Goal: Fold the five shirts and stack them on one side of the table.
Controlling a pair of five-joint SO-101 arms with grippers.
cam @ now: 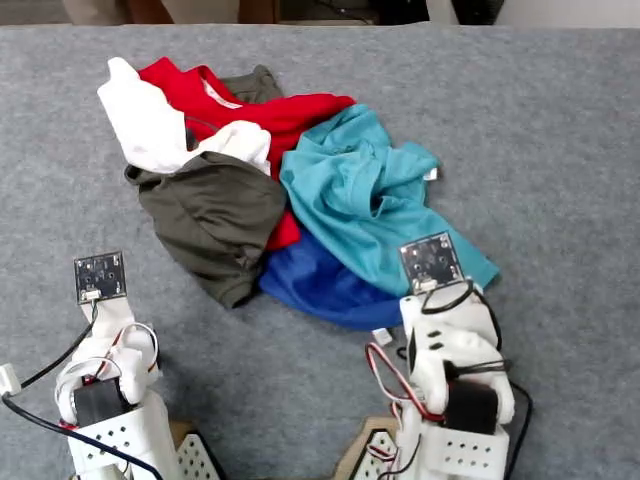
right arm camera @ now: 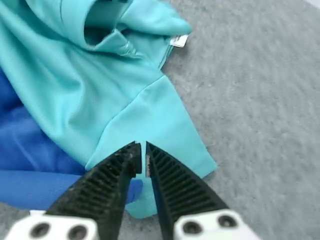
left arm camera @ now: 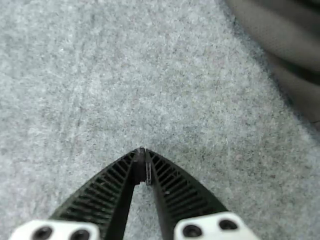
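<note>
High view gives us five shirts (cam: 250,200) heaped unfolded mid-desk (cam: 560,150), nearer its far edge. Our left claw (left arm camera: 141,165) sits closed over bare desk, and our right claw (right arm camera: 141,157) is slightly open, empty, above the teal shirt (right arm camera: 115,85).

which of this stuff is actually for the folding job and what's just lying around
For the job:
white shirt
red shirt
olive shirt
teal shirt
blue shirt

Not part of it:
grey table cover
arm wires
</note>
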